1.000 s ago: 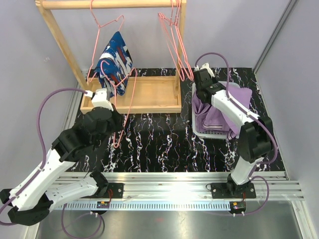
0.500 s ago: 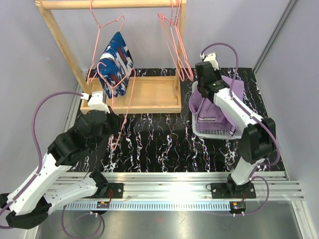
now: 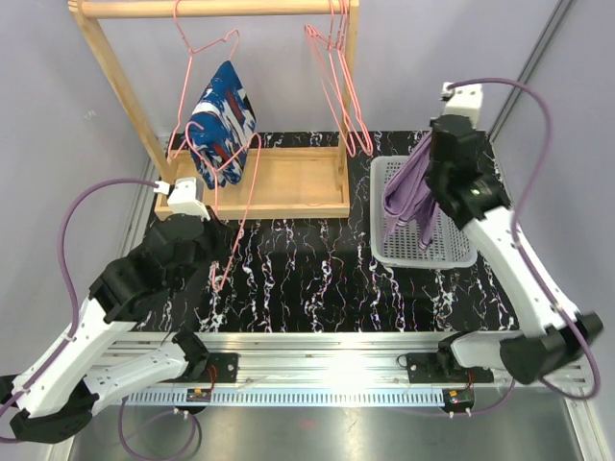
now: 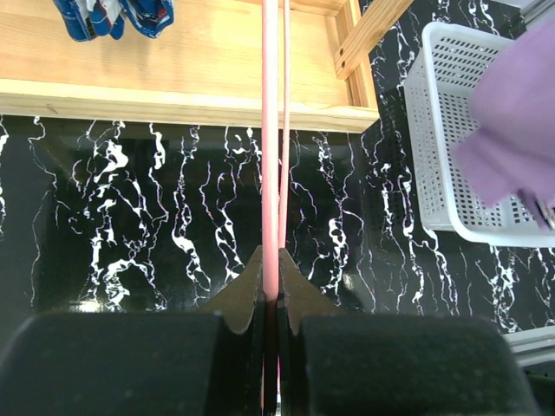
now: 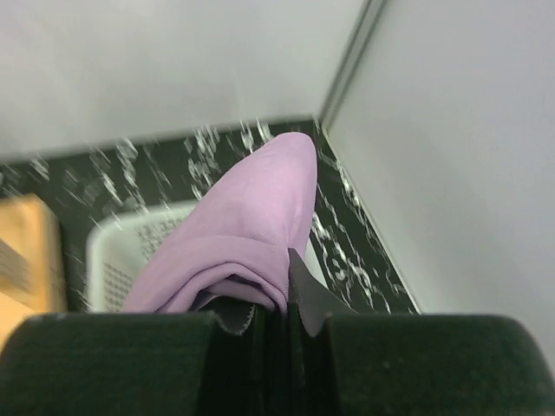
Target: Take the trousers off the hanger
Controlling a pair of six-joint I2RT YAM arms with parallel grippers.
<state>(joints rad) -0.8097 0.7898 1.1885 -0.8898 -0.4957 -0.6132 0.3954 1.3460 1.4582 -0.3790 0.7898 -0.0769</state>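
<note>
Over the black marbled table (image 3: 317, 279), the right tool (image 5: 277, 303) pinches lilac trousers (image 5: 251, 217), the left tool (image 4: 270, 299) clamps a pink hanger (image 4: 270, 130).

Lilac trousers (image 3: 408, 187): plain, soft, bunched. Pinched at the top in the right end effector (image 5: 277, 314), they hang in loose folds to the right of the wooden rack (image 3: 115, 82).
Blue trousers (image 3: 221, 125): dark blue with white and red splashes, folded over a pink hanger (image 3: 211, 44), hanging inside the rack under its top bar.
</note>
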